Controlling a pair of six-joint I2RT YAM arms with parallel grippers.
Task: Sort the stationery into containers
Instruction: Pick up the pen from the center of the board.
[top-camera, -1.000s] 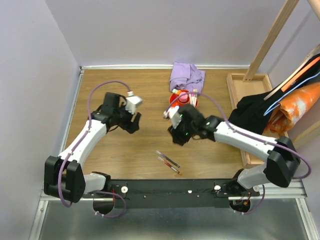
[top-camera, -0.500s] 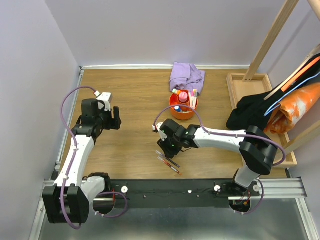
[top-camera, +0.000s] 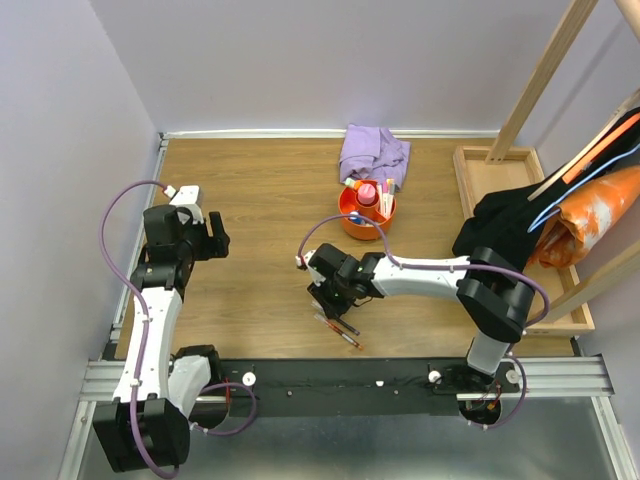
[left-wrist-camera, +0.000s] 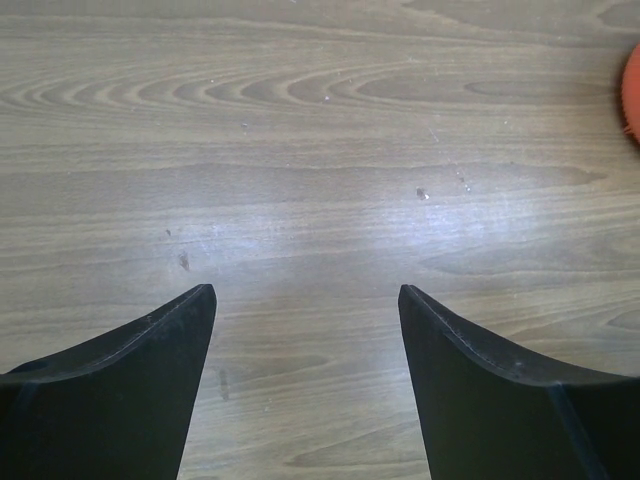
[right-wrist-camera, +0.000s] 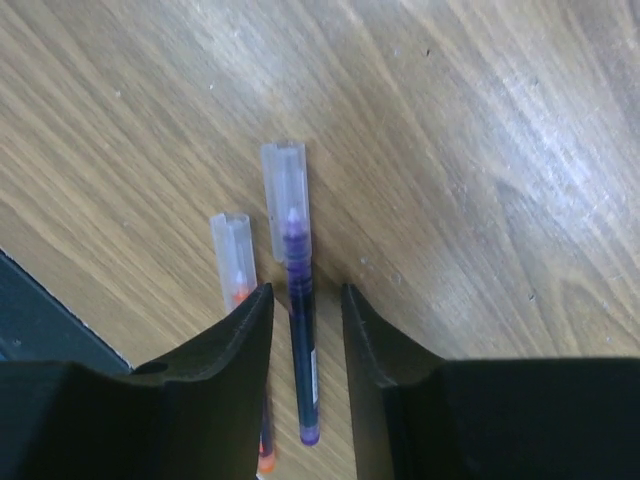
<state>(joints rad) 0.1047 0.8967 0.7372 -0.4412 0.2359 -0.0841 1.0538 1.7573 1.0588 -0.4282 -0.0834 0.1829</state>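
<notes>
Right pincer (right-wrist-camera: 305, 292) slightly apart astride purple pen (right-wrist-camera: 300, 340), orange pen (right-wrist-camera: 236, 260) beside, tabletop (right-wrist-camera: 480, 120) edge close, left pincer (left-wrist-camera: 305, 292) spread over wood

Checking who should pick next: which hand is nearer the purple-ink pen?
Right. The right hand straddles the purple-ink pen, one finger on each side. The left hand is open, far off at the left side of the table.

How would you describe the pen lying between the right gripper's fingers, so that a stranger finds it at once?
On the wooden table, near its front edge, two thin clear-capped pens lie side by side under the right gripper. The one meant is the purple pen, in the gap between the open fingers; the orange pen beside it lies outside that gap.
</notes>
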